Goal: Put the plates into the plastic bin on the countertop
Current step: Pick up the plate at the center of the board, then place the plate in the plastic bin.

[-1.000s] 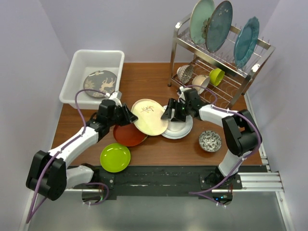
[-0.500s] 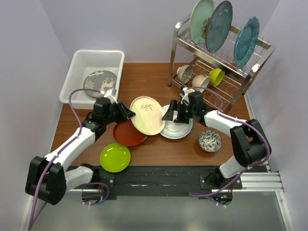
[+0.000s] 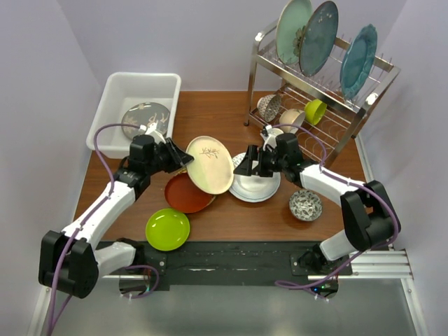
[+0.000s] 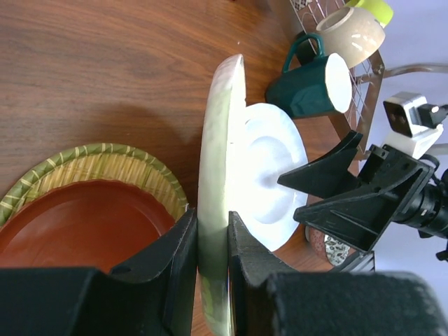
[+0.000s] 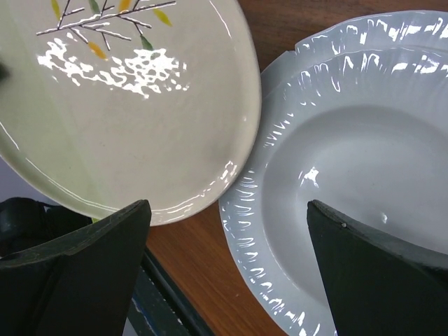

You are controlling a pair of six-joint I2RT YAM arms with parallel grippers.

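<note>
Wood countertop [image 3: 217, 115], left end effector [image 3: 183, 157] pinching rim of tilted cream plate [image 3: 210, 166], right end effector [image 3: 242, 166] spread over white plate [image 3: 256, 189]

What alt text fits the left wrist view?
The left gripper clamps the rim of the cream plate, seen edge-on above the wood countertop. At frame left the red-brown plate sits in the woven yellow plate; at frame right are the white plate and the open right gripper.
</note>
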